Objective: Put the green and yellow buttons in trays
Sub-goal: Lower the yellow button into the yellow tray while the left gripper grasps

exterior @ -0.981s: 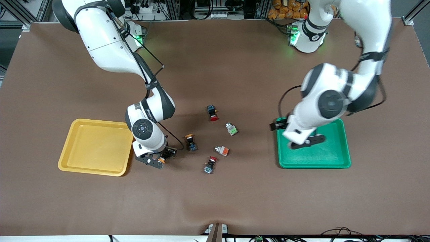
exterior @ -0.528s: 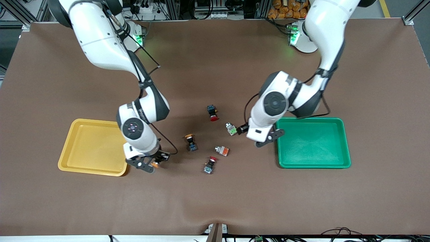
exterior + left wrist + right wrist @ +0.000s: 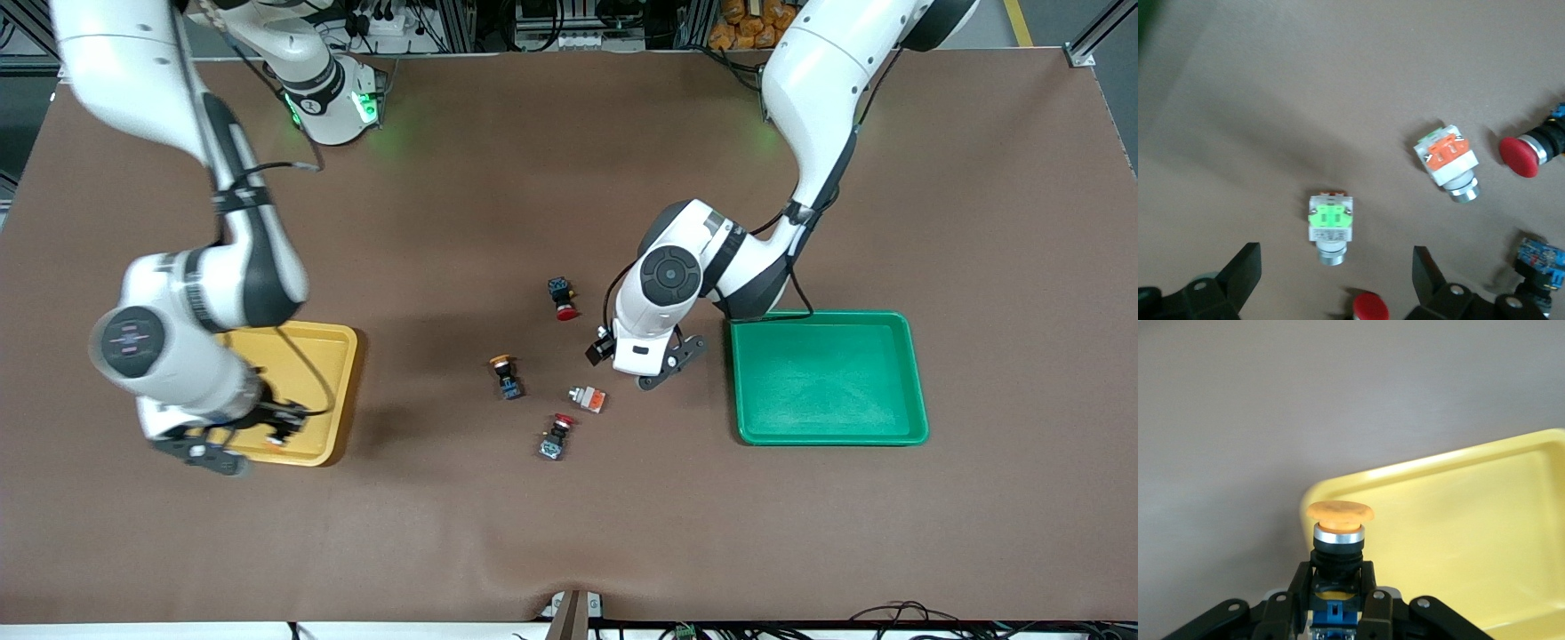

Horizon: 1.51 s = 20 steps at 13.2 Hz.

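Front view: your right gripper [image 3: 233,444] hangs over the 6 o'clock rim of the yellow tray [image 3: 307,351], which sits at 9 o'clock on the table. In the right wrist view that gripper [image 3: 1336,587] is clamped tight on the black body of an orange-yellow capped button [image 3: 1338,513], cap up, right over a corner of the tray [image 3: 1471,520].

Your left gripper [image 3: 665,363] hovers low near the table's middle, just at 9 o'clock of the green tray [image 3: 920,373]. Its wrist view shows the jaws spread wide with nothing in them, and the green-block button [image 3: 1330,223] lying on the table between the fingers [image 3: 1238,277].

The orange-block button [image 3: 588,398], the other yellow-capped button [image 3: 505,373] and two red-capped switches [image 3: 563,300] [image 3: 555,437] lie loose mid-table.
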Each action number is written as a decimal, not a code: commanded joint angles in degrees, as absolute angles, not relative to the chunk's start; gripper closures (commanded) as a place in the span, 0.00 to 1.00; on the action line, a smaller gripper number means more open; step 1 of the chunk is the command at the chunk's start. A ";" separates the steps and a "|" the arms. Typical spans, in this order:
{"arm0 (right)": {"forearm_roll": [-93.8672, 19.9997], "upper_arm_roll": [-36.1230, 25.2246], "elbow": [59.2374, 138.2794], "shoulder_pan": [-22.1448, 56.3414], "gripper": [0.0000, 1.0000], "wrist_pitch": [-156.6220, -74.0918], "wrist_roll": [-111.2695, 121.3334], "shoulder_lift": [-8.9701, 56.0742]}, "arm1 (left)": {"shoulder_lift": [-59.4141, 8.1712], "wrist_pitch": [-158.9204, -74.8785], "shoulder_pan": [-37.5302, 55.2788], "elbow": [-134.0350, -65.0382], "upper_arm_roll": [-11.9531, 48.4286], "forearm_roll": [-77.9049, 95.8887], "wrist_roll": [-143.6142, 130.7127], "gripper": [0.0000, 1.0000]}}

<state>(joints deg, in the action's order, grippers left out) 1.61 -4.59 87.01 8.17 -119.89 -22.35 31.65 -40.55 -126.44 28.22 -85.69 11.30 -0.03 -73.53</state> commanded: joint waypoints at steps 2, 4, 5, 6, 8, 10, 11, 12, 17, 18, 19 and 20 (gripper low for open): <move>1.94 -3.08 91.66 1.59 0.40 -117.69 -11.27 29.80 | -44.64 -129.89 30.05 -84.46 10.72 -4.56 -79.27 0.00; 1.85 -2.99 92.81 2.19 0.00 -116.99 -11.77 29.36 | -45.79 -130.87 30.76 -84.55 10.63 -5.62 -80.42 0.00; 1.76 -2.64 92.73 2.28 0.00 -116.37 -11.78 29.36 | -45.79 -130.78 30.67 -84.64 10.72 -7.02 -80.59 0.04; 1.67 -2.55 92.72 2.46 0.00 -116.28 -11.78 29.27 | -45.97 -130.78 30.76 -84.64 10.72 -7.29 -81.20 0.09; 0.80 -2.20 92.72 3.95 0.00 -116.19 -11.87 28.66 | -46.23 -130.78 31.11 -85.34 10.63 -7.38 -82.61 0.09; -1.39 -2.20 92.29 5.88 0.00 -116.19 -15.01 28.48 | -46.49 -130.78 31.20 -85.60 10.63 -7.38 -82.79 0.18; -2.02 -2.20 91.76 7.19 0.00 -116.28 -17.20 28.48 | -46.67 -130.78 31.20 -85.61 10.63 -7.38 -82.88 0.18; -2.28 -2.20 91.32 8.60 0.00 -116.28 -19.14 28.48 | -46.76 -130.78 31.20 -85.61 10.63 -7.38 -82.88 0.25; -2.46 -2.20 89.74 16.33 0.00 -117.77 -20.57 29.09 | -46.58 -130.25 31.11 -85.52 10.72 -9.93 -82.53 1.00; -2.46 -2.20 89.91 17.74 0.00 -118.99 -20.57 29.18 | -46.15 -130.17 30.68 -85.60 10.72 -10.11 -82.44 1.00; -2.46 -2.20 90.26 19.06 0.00 -120.22 -20.48 29.44 | -45.88 -129.56 30.50 -85.43 10.72 -10.11 -82.35 1.00; -2.55 -2.20 90.44 19.86 0.00 -121.89 -20.39 30.31 | -45.44 -128.59 30.24 -85.26 10.64 -10.11 -82.27 1.00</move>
<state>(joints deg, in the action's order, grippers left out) -1.84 -1.69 89.65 18.17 -119.54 -20.03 29.82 -46.73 -130.49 30.43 -85.49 10.91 -8.57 -81.23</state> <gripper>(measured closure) 0.000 0.590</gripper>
